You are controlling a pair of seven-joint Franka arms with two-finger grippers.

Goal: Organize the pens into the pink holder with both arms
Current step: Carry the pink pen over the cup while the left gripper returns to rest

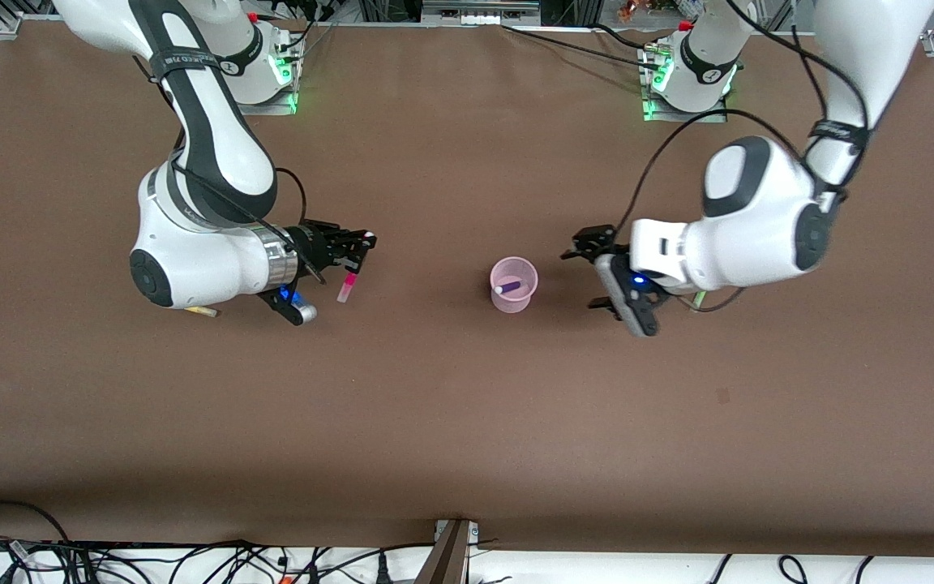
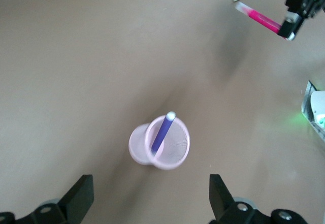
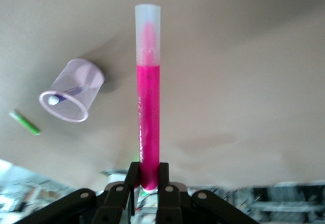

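Note:
The pink holder (image 1: 513, 285) stands upright mid-table with the purple pen (image 1: 508, 286) leaning inside it. My right gripper (image 1: 360, 246) is shut on one end of the magenta pen (image 1: 346, 287), which hangs over bare table toward the right arm's end from the holder. In the right wrist view the magenta pen (image 3: 149, 107) sticks out from the gripper (image 3: 148, 178). My left gripper (image 1: 586, 272) is open and empty beside the holder, toward the left arm's end. In the left wrist view the holder (image 2: 160, 145) lies ahead of the gripper (image 2: 151, 203).
The yellow pen (image 1: 201, 311) lies on the table, partly hidden under the right arm. The light green pen (image 1: 699, 298) lies partly hidden under the left arm; it also shows in the right wrist view (image 3: 24, 122).

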